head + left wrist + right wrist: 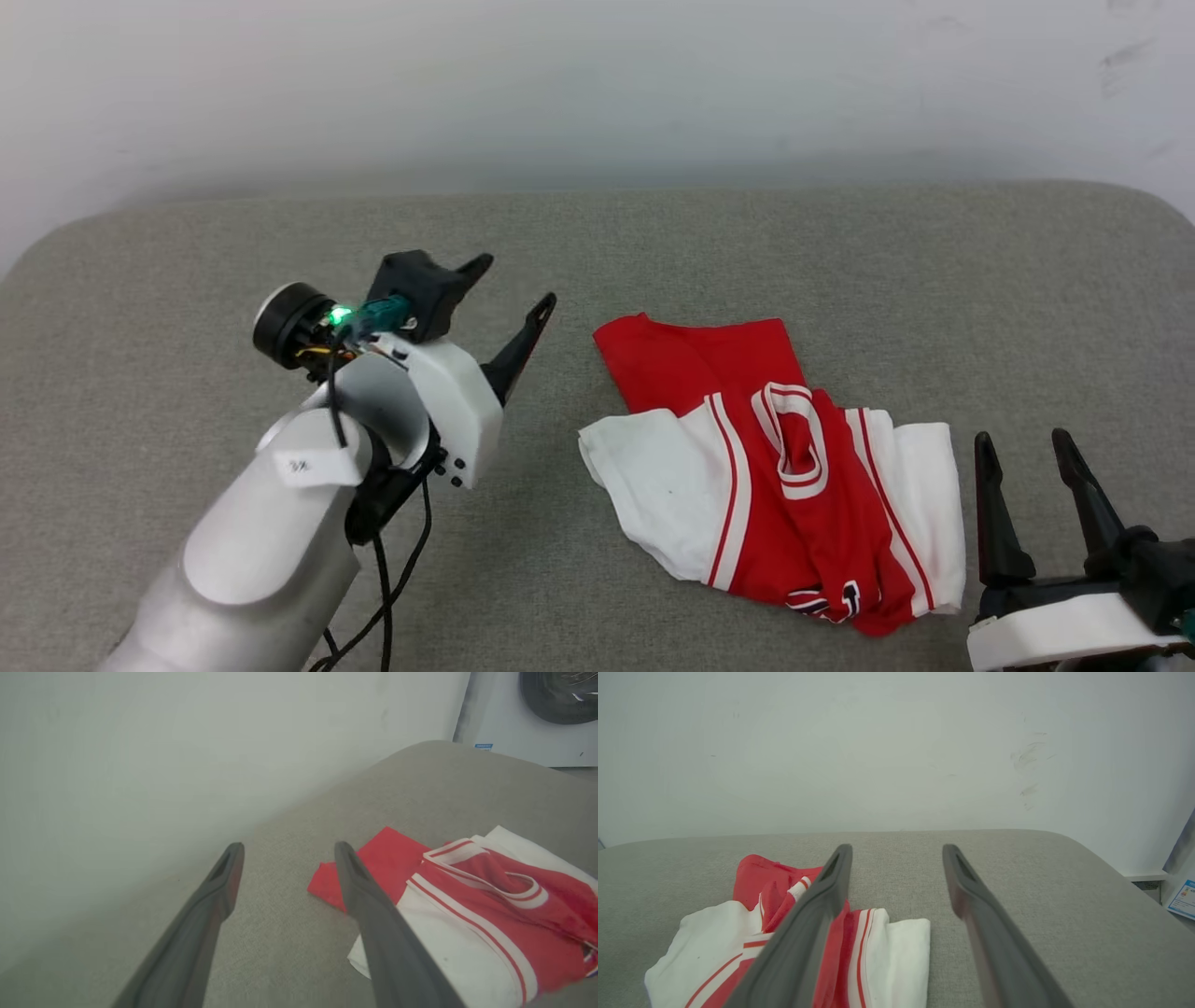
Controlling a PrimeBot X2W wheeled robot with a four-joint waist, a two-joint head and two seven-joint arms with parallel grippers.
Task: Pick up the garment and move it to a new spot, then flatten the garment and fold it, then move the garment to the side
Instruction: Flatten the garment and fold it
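Note:
The garment [775, 467], a red jersey with white sleeves and striped trim, lies crumpled and partly folded on the grey padded surface [653, 243], right of centre. My left gripper [518, 285] hovers open to its left, fingers apart and empty, pointing toward the far wall. In the left wrist view the garment [467, 896] sits just right of the left gripper [287, 849]. My right gripper [1027, 443] stands open and empty at the lower right, close beside the garment's right sleeve. The right wrist view shows the garment [784, 933] at lower left, behind the left finger of the right gripper [896, 851].
A pale wall [597, 84] runs along the far edge of the surface. A white washing machine [532, 714] stands beyond the surface's corner in the left wrist view. Bare grey fabric stretches left of and behind the garment.

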